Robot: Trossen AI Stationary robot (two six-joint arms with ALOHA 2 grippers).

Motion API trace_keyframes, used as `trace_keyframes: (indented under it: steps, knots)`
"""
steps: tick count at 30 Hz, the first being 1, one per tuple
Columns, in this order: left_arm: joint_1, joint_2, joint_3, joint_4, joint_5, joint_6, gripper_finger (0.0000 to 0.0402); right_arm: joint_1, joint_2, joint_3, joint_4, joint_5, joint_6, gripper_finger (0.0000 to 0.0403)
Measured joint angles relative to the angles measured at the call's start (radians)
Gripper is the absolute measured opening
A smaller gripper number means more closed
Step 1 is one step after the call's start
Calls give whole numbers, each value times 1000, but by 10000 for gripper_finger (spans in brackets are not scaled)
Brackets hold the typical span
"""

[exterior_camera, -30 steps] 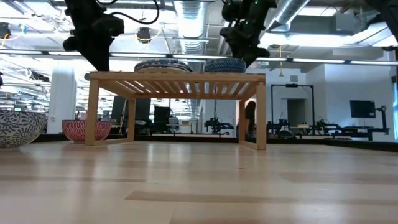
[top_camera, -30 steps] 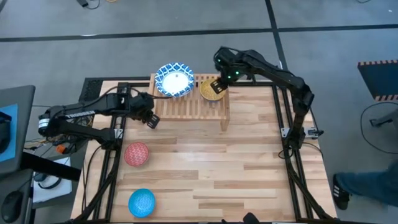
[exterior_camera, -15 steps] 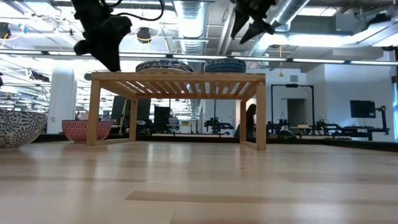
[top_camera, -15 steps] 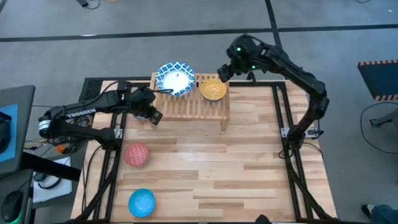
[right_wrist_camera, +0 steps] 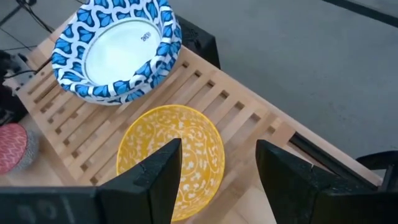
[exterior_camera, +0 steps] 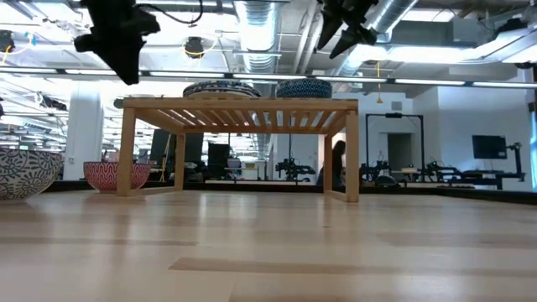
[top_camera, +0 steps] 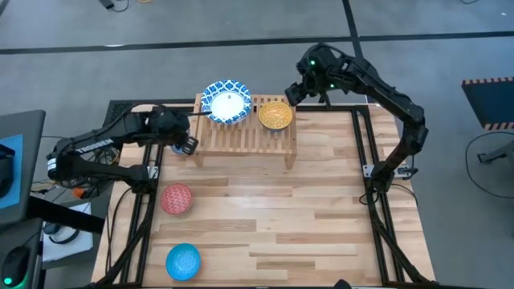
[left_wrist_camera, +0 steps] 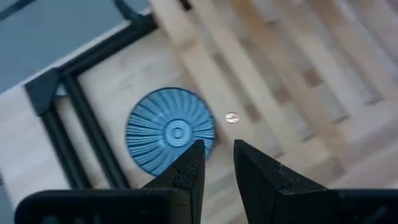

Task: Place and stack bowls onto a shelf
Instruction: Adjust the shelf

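Withdrawn since half a second ago, the right gripper (top_camera: 294,93) hangs with fingers spread and empty beside the yellow bowl (top_camera: 275,116), which sits on the shelf (top_camera: 245,138) next to the blue-rimmed white bowl (top_camera: 226,102).

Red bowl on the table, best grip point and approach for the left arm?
Judging by its pose, the rim: the red bowl sits upright and open-side up, well apart from the blue bowl. Bring the left gripper down from above, one finger inside the wall and one outside, probably at the edge nearest the shelf.
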Motion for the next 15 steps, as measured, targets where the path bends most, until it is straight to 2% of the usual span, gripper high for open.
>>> trace_keyframes:
  steps: [8,15]
  knots:
    - [77,32,-145,36,54,-1,70,12,0,-1,-15,0,-6,232]
    - [86,43,-164,205,134,6,70,11,0,-2,-35,0,-22,232]
